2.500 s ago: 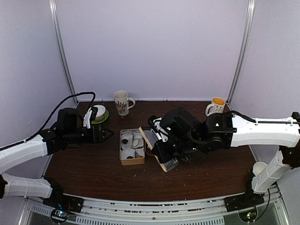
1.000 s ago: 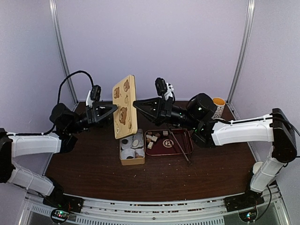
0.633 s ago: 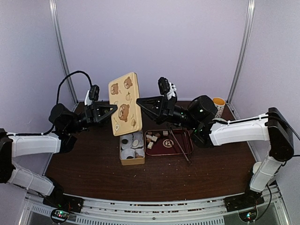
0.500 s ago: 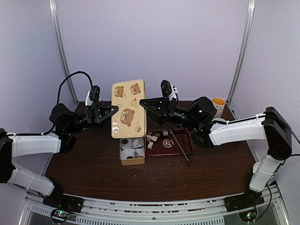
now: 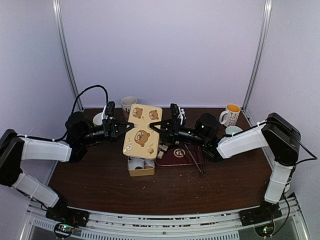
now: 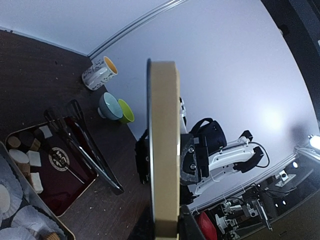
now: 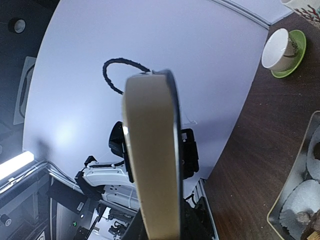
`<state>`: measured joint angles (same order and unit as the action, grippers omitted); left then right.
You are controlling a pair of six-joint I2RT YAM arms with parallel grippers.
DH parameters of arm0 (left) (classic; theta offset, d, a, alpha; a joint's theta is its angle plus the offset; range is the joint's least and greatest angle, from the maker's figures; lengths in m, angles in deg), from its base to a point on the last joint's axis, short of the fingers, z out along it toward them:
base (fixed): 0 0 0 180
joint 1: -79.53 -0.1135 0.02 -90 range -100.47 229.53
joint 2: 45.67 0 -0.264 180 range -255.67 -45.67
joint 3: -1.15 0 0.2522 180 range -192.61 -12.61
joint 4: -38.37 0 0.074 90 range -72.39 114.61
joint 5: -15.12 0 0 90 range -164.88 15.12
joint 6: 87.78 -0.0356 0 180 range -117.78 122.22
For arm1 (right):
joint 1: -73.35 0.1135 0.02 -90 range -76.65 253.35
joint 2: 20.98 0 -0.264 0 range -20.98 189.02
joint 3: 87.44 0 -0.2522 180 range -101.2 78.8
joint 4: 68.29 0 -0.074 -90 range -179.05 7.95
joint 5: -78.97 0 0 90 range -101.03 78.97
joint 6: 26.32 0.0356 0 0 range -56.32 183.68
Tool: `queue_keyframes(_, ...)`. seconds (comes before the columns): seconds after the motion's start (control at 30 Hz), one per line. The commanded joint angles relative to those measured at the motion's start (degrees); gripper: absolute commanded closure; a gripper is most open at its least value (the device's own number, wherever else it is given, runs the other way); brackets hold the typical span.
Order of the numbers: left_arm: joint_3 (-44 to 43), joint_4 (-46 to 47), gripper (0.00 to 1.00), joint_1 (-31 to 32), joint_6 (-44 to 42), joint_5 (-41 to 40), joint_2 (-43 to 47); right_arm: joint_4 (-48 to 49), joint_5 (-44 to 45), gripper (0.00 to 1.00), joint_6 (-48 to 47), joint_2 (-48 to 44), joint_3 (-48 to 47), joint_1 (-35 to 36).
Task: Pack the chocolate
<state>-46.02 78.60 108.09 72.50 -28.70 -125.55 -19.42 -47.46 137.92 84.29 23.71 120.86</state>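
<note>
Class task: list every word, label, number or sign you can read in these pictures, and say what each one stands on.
No word or number can be read anywhere.
Red tray: a round white emblem in its middle, too blurred to read.
Lid: bear pictures only, no lettering visible.
Patterned mug: dark marks, too small to tell whether they are text.

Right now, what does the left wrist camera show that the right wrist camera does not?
Only the left wrist view shows the red tray with the chocolate in it, the tongs, an orange-lined mug and two small bowls. Only the right wrist view shows a white cup on a green saucer. Both show the lid edge-on, close to the lens, and white paper cups at the bottom corner.
</note>
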Motion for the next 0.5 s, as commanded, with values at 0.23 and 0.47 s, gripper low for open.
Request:
queue_keyframes(0.23, -1.55, 1.66, 0.84, -1.82, -4.94, -2.87, -8.96, -11.92, 1.95, 0.76, -7.31, 5.84, -3.01, -2.59)
queue_keyframes(0.47, -2.36, -5.47, 0.8, -2.3, -9.74, -5.71, -13.73, -25.63, 2.93, 0.73, -14.93, 10.01, -9.52, -2.79)
